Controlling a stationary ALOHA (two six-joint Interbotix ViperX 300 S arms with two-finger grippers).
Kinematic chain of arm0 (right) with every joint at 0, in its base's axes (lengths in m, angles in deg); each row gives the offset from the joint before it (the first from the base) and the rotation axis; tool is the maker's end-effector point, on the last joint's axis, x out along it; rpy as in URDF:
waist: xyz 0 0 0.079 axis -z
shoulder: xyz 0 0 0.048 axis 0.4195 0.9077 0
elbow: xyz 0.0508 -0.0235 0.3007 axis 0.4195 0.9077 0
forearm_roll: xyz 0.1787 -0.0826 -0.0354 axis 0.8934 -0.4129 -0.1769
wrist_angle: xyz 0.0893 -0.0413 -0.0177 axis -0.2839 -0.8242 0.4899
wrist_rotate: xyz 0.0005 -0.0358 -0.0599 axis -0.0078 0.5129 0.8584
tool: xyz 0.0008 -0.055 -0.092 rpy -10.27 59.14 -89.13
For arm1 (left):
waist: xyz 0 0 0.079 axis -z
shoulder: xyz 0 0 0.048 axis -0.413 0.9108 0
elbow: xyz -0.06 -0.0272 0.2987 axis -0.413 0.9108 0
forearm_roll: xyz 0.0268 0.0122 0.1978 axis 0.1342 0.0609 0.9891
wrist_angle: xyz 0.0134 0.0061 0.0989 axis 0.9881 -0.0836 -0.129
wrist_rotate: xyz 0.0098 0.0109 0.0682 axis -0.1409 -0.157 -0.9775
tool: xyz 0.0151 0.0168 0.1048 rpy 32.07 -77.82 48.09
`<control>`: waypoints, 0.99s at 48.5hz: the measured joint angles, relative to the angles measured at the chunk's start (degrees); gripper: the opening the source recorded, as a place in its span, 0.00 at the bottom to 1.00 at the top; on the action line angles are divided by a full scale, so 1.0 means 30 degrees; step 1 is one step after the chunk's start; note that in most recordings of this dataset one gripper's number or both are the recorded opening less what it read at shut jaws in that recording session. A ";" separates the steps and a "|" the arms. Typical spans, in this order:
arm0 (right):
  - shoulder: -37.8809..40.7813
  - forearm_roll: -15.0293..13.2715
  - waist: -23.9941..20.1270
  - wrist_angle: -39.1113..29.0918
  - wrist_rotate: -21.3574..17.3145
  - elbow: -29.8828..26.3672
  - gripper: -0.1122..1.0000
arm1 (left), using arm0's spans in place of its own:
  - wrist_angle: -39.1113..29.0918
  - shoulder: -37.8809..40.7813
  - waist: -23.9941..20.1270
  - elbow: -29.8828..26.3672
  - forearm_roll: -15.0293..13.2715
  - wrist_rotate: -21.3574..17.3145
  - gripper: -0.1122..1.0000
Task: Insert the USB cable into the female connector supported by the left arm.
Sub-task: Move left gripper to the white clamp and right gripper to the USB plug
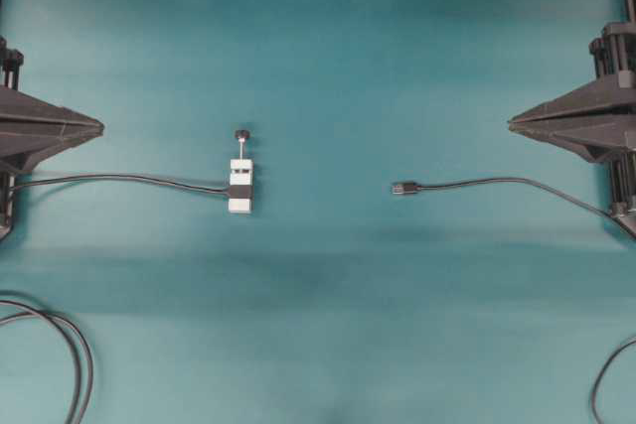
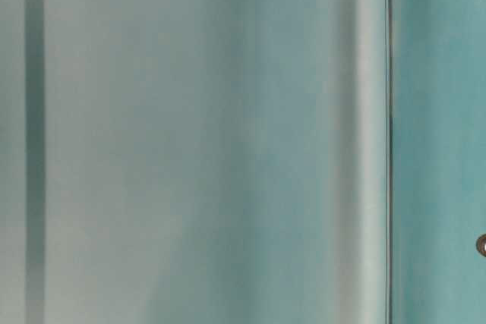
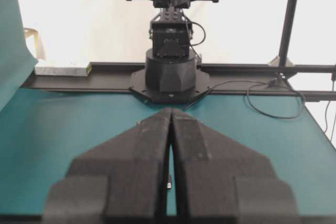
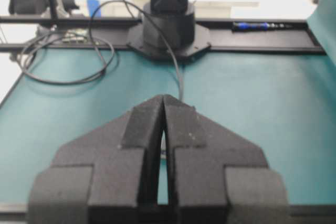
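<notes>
the usb cable (image 1: 477, 184) lies flat on the teal table (image 1: 318, 325), its bare plug toward the middle and a little to the right of centre, and its lead runs off toward the right edge. nothing holds it. the female connector (image 1: 239, 187), in its white bracket with the black-knobbed screw pointing toward the far edge, lies left of centre, and its own thin cable trails away to the left edge. plug and socket face each other roughly in line but sit well apart, with bare table between them.

from where i sit, none of the task is done yet. the left arm (image 1: 40, 131) is parked at the left edge with the left gripper (image 3: 171, 113) clenched on nothing; through its wrist camera i see the two wedge fingers pressed tip to tip. the right gripper (image 4: 164, 98) is the same at the right edge, pinched closed and empty. neither is near its part.

so everything is left, as i judge it: open both, pick up the connector by its bracket with the left and hold it steady, take the plug with the right, line them up and push in. the table-level view gives me only blurred teal, no help.
</notes>
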 measured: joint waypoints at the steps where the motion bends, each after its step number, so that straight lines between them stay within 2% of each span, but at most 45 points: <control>1: 0.0000 -0.0029 0.0000 -0.0029 0.0000 0.0000 0.10 | 0.0000 -0.0029 -0.0029 0.0000 0.0000 0.0000 0.15; 11: 0.0029 -0.0059 0.0000 -0.0117 -0.0469 0.0000 0.10 | -0.0322 0.0293 0.0000 0.0000 -0.0029 0.0000 0.15; 23: 0.0703 -0.0059 0.0000 -0.2842 -0.1582 -0.0117 0.10 | -0.1699 0.2168 0.0059 -0.0146 -0.0029 0.0000 0.15; 32: 0.2227 -0.0059 0.0000 -0.4014 -0.2021 -0.0352 0.10 | -0.2900 0.3486 0.0059 -0.0176 -0.0029 -0.0322 0.14; 39: 0.3691 -0.0059 -0.0029 -0.4102 -0.2080 -0.0352 0.10 | -0.3926 0.4395 0.0059 -0.0146 -0.0029 -0.0410 0.14; 48: 0.5654 -0.0059 -0.0029 -0.3779 -0.2080 -0.0322 0.10 | -0.3721 0.5830 0.0059 0.0791 -0.0029 -0.0410 0.14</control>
